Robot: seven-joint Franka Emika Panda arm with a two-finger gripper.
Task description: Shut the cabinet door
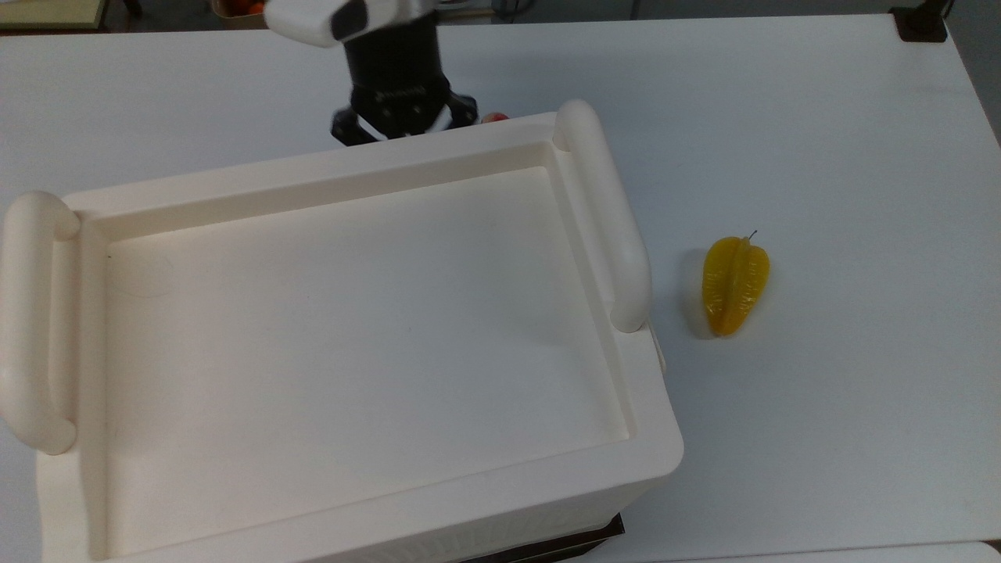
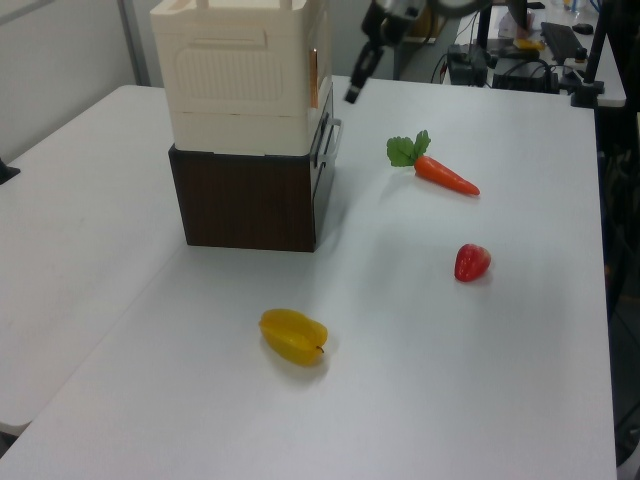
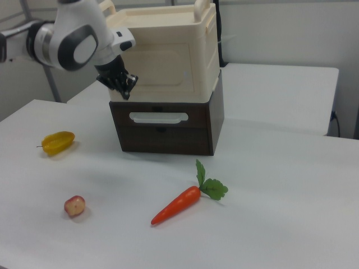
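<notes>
- The white table (image 1: 821, 117) carries everything I see.
- The cabinet (image 1: 313, 176) stands on it, a cream box on a dark base. It has a recessed top and one thick round handle at each end. In the top view it takes the left and middle part.
- The cabinet door (image 3: 168, 67) is the cream panel on the front of the upper part, above the dark base with its pale drawer handle (image 3: 159, 117). In the right view it lies flat against the cabinet body, and as far as I can see it is shut.
- The robot arm (image 3: 73, 42) comes in from the right view's left.
- The gripper (image 3: 124, 88) hangs in front of the door, near the door's edge on the right view's left, and points downward. In the left view it is apart from the cabinet front, with a clear gap, and it touches nothing. In the top view it is just beyond the far rim of the cabinet. Its fingers are almost closed and hold nothing.
- A carrot (image 3: 176, 205) with green leaves lies on the table in front of the cabinet, well apart from the gripper.
- A yellow star fruit (image 1: 733, 285) lies beside the cabinet, on the top view's right.
- A small red fruit (image 2: 472, 262) lies near the carrot.
</notes>
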